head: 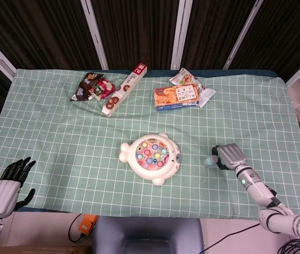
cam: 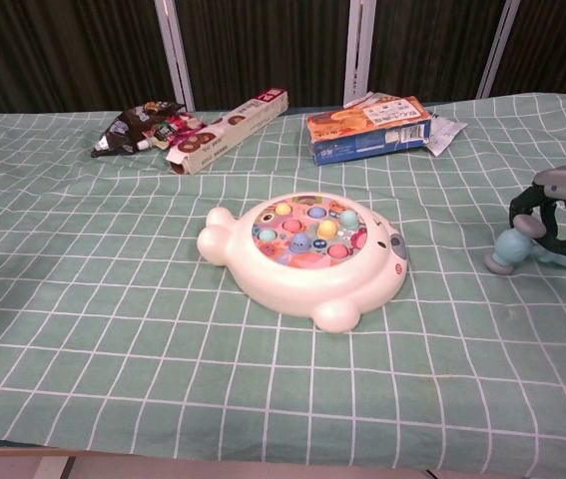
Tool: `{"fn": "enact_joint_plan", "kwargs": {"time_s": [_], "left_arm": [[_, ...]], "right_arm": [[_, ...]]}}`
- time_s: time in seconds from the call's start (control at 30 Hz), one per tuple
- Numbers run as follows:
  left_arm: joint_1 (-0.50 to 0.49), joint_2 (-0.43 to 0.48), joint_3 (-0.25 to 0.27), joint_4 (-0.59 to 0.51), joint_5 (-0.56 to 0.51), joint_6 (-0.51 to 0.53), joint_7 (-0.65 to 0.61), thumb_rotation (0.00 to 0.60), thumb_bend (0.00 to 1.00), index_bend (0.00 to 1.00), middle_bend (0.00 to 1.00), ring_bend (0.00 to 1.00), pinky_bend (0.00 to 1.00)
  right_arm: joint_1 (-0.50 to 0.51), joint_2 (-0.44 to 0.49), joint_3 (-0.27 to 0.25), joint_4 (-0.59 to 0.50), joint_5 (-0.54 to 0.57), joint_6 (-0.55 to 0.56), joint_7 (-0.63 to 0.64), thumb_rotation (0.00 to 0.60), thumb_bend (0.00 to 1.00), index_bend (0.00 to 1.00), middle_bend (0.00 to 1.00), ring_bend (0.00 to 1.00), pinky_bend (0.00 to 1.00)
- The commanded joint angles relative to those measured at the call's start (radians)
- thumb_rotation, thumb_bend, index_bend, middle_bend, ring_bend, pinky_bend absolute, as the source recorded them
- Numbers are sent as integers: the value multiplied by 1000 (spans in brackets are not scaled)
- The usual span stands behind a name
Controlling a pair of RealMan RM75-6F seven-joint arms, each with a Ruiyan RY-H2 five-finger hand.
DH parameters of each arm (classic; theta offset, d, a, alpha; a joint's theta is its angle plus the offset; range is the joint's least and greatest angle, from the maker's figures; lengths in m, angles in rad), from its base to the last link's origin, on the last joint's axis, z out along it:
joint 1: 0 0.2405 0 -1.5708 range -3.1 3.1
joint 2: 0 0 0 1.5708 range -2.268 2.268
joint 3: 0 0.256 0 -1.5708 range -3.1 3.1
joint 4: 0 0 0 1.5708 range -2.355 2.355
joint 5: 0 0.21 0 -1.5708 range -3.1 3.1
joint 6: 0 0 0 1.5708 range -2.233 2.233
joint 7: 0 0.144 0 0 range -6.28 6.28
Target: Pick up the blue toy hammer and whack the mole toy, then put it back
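Observation:
The blue toy hammer [cam: 514, 245] lies on the cloth at the right, its round head [head: 209, 160] pointing left toward the mole toy. My right hand [head: 231, 155] is over the handle, and its dark fingers [cam: 554, 222] curl around it, but much of the handle still shows to the right. The white mole toy [head: 151, 156] with coloured pegs [cam: 307, 231] sits mid-table, about a hand's width left of the hammer head. My left hand [head: 9, 182] hangs off the table's front left corner, fingers apart, holding nothing; the chest view does not show it.
Along the far side lie a dark snack bag [head: 91, 86], a long narrow box [head: 124, 90], an orange-and-blue box [head: 176, 97] and a foil packet [head: 206, 95]. The green checked cloth [head: 60, 137] covers the table. The table's right edge is well away from my right hand.

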Motion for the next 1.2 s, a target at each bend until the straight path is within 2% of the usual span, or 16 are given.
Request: {"fn": "enact_joint_plan", "kwargs": {"time_s": [0.03, 0.27, 0.47, 0.63, 0.7, 0.83, 0.9, 0.97, 1.0, 1.07, 1.13, 1.2], "left_arm": [[0, 1, 0, 1, 1, 0, -2, 600, 379, 0, 28, 27, 115], [2, 1, 1, 0, 4, 4, -2, 600, 378, 0, 29, 27, 115], [4, 1, 3, 0, 8, 9, -1, 600, 377, 0, 29, 27, 114], [7, 2, 3, 0, 11, 16, -3, 600, 378, 0, 29, 27, 115], [10, 2, 1, 1, 10, 23, -7, 600, 378, 0, 29, 27, 115], [21, -7, -15, 8, 1, 56, -4, 600, 378, 0, 25, 21, 115], [26, -14, -23, 13, -4, 71, 4, 600, 379, 0, 19, 9, 115], [29, -17, -24, 14, -3, 77, 4, 600, 380, 0, 13, 2, 115], [30, -17, -24, 15, -2, 80, 5, 600, 380, 0, 11, 0, 115], [31, -19, -23, 17, 3, 83, 6, 600, 380, 0, 8, 0, 114], [30, -19, -20, 18, 13, 85, -1, 600, 377, 0, 4, 0, 114], [30, -21, -18, 21, 21, 90, -7, 600, 366, 0, 2, 0, 113]], "right_arm": [[-2, 2, 2, -4, 0, 3, -2, 600, 708, 575, 504, 497, 714], [-11, 14, 3, -14, -3, 17, -4, 600, 708, 575, 504, 497, 714], [-48, 61, -3, -59, -43, 89, 7, 600, 708, 568, 500, 496, 714], [-140, 129, -5, -146, -161, 301, 66, 600, 707, 530, 462, 470, 715], [-204, 160, -13, -199, -228, 447, 76, 600, 704, 488, 425, 435, 686], [-324, 201, -52, -296, -340, 671, 50, 600, 622, 337, 288, 310, 539], [-390, 222, -85, -353, -357, 743, -10, 600, 533, 228, 182, 197, 413], [-445, 223, -108, -381, -366, 802, -57, 600, 435, 95, 53, 60, 245], [-479, 211, -114, -383, -372, 844, -76, 600, 408, 54, 22, 25, 184], [-519, 182, -116, -361, -383, 899, -84, 600, 371, 9, 0, 0, 76], [-542, 172, -121, -351, -389, 914, -117, 600, 349, 0, 0, 0, 16], [-555, 167, -113, -346, -411, 938, -108, 600, 334, 0, 0, 0, 0]]}}
